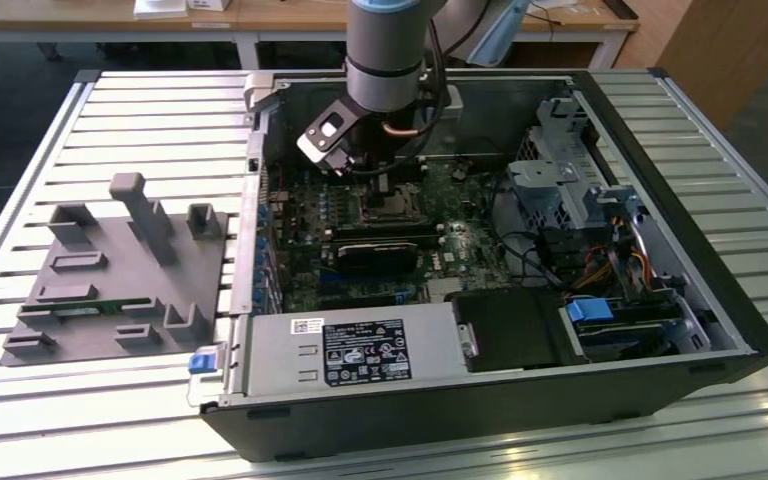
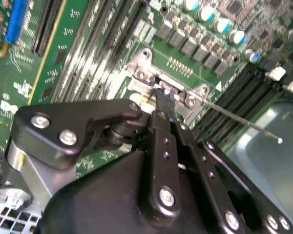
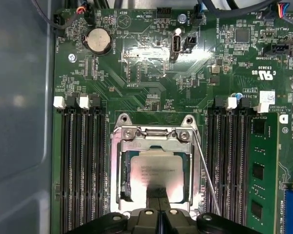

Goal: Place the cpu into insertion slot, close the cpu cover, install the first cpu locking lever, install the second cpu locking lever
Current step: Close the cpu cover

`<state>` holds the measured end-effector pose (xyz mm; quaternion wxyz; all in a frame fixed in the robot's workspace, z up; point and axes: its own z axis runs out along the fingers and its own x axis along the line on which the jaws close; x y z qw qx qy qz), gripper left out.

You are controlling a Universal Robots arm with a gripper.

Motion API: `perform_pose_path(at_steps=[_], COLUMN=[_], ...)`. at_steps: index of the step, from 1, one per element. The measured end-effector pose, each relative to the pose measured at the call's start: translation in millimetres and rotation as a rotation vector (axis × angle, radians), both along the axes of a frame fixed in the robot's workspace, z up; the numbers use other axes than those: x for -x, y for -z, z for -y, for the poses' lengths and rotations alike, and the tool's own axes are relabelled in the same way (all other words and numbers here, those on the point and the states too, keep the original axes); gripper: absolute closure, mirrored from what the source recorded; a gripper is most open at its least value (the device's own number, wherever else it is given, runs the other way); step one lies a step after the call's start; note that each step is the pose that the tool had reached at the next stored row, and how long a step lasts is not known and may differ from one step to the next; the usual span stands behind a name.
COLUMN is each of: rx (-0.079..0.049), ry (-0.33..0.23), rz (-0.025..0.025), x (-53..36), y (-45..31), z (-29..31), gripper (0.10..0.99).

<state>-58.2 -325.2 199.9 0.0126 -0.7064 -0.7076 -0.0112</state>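
The cpu (image 3: 154, 168), a silver-grey square, lies in the insertion slot (image 1: 387, 208) on the green board. The cpu cover (image 3: 121, 165), a silver frame, lies down around it. In the first wrist view my gripper (image 3: 158, 195) is shut, its black tips together over the cpu's near edge. In the second wrist view the gripper (image 2: 164, 100) reaches to the socket's hinge end. A thin locking lever (image 3: 207, 175) runs along one side of the socket, and its free end (image 2: 280, 140) sticks out past the memory slots. The arm (image 1: 387, 60) comes down into the open computer case.
Long black memory slots (image 3: 80, 165) flank the socket, and a green memory stick (image 3: 261, 165) stands in the near bank. A black block (image 1: 381, 255) lies on the board near the socket. A grey fixture (image 1: 117, 270) sits at the exterior view's left. Drive cages and cables (image 1: 584, 200) crowd the right.
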Motion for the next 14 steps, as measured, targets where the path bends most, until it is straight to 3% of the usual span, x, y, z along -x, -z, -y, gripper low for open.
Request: perform_pose_path(at_steps=[5,10,14], rx=[-0.004,-0.004,-0.004], ry=[0.000,0.000,0.000], rz=[0.0011,0.0005,-0.0001], x=[-0.7,-0.7,-1.9], y=[-0.2,-7.3,-7.9], z=[-1.0,-1.1,-1.0], gripper=[0.980,0.980,0.980])
